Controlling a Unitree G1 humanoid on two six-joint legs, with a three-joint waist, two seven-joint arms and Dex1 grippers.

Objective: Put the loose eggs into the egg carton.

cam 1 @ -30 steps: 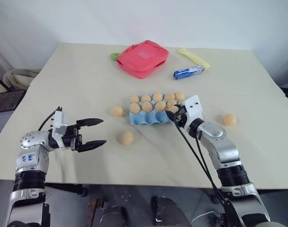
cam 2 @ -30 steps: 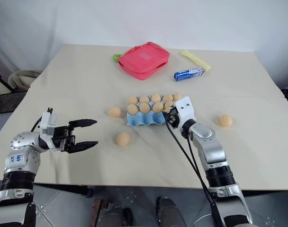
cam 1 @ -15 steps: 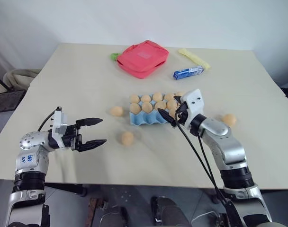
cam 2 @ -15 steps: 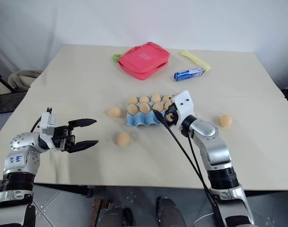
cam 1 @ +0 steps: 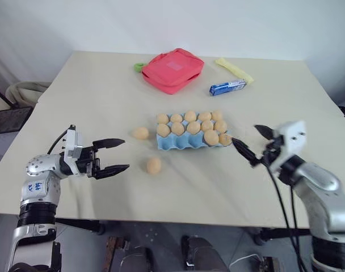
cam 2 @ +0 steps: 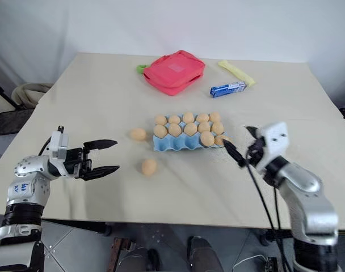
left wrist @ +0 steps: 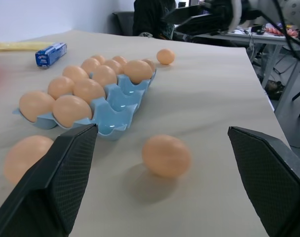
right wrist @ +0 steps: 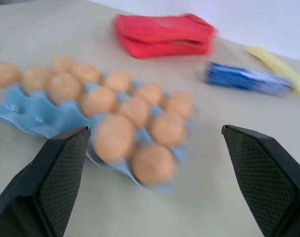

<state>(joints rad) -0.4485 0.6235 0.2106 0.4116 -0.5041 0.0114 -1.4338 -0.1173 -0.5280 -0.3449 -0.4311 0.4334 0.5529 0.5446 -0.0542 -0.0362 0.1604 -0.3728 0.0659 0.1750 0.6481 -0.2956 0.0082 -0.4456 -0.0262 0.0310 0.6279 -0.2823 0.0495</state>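
Note:
The light blue egg carton (cam 1: 182,144) lies mid-table with several tan eggs in its cups. Two loose eggs rest left of it: one beside its left end (cam 1: 141,133), one nearer the front (cam 1: 154,165). Another loose egg (left wrist: 165,56) lies beyond the carton's right end. My left gripper (cam 1: 123,154) is open and level, pointing at the front egg (left wrist: 166,156) from its left, a short way off. My right gripper (cam 1: 246,136) is open and empty, just right of the carton's right end, and its white body hides that right-hand egg from the head camera.
A red pouch (cam 1: 172,69) lies at the back of the table with a green item (cam 1: 138,67) at its left corner. A blue-and-white packet (cam 1: 227,87) and a yellow wrapper (cam 1: 234,69) lie to its right. Bare tabletop (cam 1: 93,102) stretches in front of the carton.
My right gripper opened at the carton's right end, left an egg there and drew back to the right. The left arm kept still.

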